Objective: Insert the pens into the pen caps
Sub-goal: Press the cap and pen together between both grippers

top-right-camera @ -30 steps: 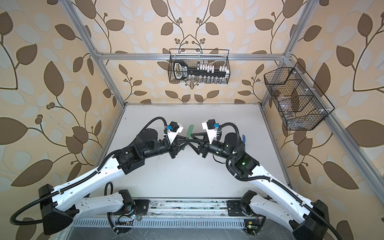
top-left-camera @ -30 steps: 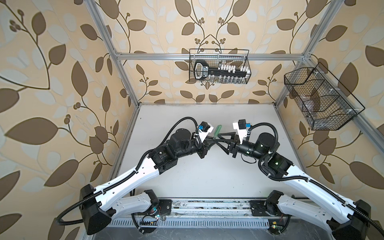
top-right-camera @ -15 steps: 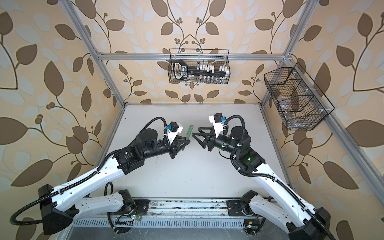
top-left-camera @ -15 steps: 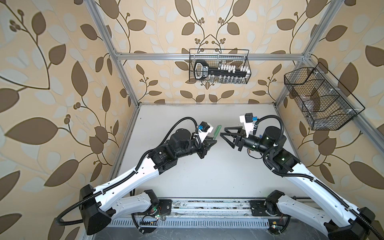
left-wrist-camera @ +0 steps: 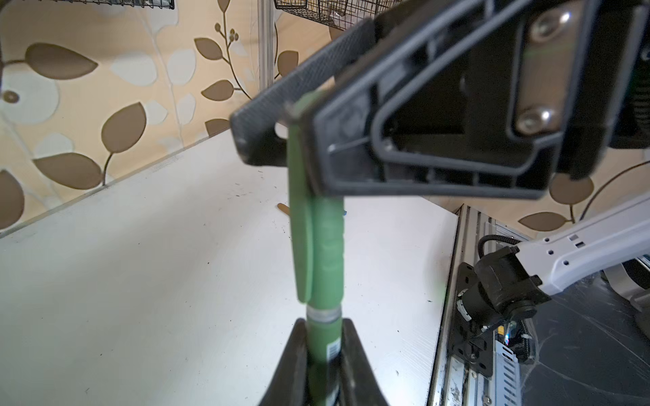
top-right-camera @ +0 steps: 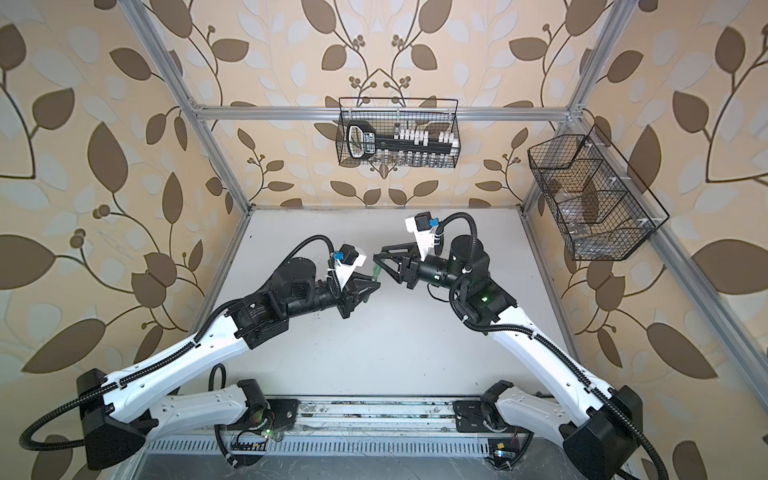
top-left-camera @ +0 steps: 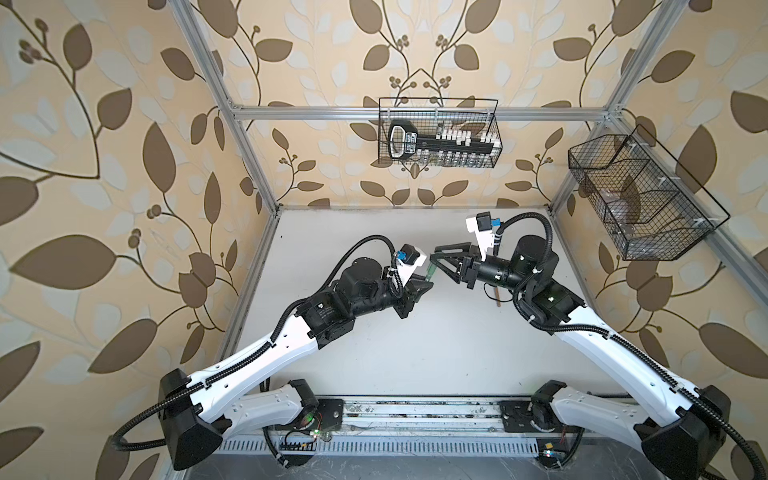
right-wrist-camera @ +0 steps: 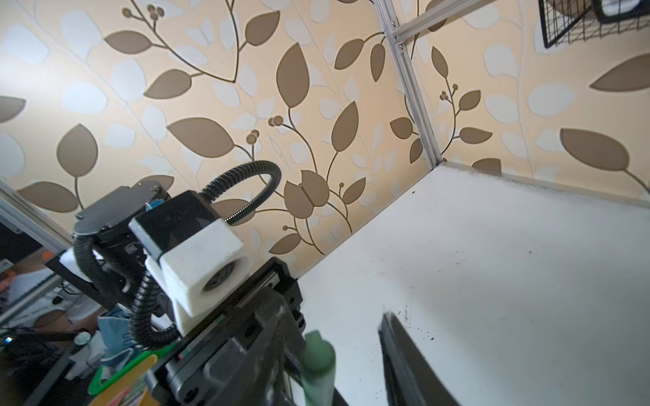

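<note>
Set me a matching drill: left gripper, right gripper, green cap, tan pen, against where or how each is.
1 left gripper
2 right gripper
3 green cap
4 tan pen

A lying on the table
B open, jaws either side of the cap
C shut on the green pen
D fitted on the green pen's end

Pairs: 1-C, 2-B, 3-D, 4-A

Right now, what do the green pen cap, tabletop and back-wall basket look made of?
Green pen cap: likely moulded plastic, satin; even colour, soft sheen, integral clip.
Tabletop: white matte board, material unclear; no glare, dark scuffs and specks.
Back-wall basket: thin black wire, probably coated metal; open grid.
</note>
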You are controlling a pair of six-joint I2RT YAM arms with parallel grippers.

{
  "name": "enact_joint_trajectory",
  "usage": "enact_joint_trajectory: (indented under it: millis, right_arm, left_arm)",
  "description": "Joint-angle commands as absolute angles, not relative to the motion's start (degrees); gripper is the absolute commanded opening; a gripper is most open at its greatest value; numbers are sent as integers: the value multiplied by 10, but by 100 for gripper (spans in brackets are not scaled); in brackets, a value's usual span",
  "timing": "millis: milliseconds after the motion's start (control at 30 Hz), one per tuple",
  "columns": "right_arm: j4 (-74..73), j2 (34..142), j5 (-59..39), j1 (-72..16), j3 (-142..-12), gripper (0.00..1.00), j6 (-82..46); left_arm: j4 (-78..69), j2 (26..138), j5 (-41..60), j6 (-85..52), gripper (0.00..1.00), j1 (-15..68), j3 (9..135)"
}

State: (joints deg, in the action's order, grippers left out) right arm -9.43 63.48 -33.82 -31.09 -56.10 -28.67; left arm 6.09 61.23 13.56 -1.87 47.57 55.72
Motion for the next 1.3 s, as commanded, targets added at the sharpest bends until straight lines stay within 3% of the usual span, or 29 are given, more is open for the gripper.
enact_joint_trajectory:
  millis: [0,133,233,633,900,1267]
  right_arm:
    - [-108,646,-358,-311,-574,32,-291]
    - [-113,653,-366,-319,-564,17,-296]
    - [-113,651,-363,-326,-551,13,-298]
    - [-139,643,-348,-350,-485,6,-326]
    - [-144,650,-346,-366,-463,0,-334]
    - [-172,677,-342,-408,-391,0,-366]
  left_arm:
    - [43,599,149,-20,15,474,559]
    - [24,597,133,-13,15,474,558]
    - [14,597,120,-6,13,474,567]
    - [-46,601,91,11,0,474,587]
    - [-64,601,87,22,0,474,591]
    - [-87,627,71,79,0,458,666]
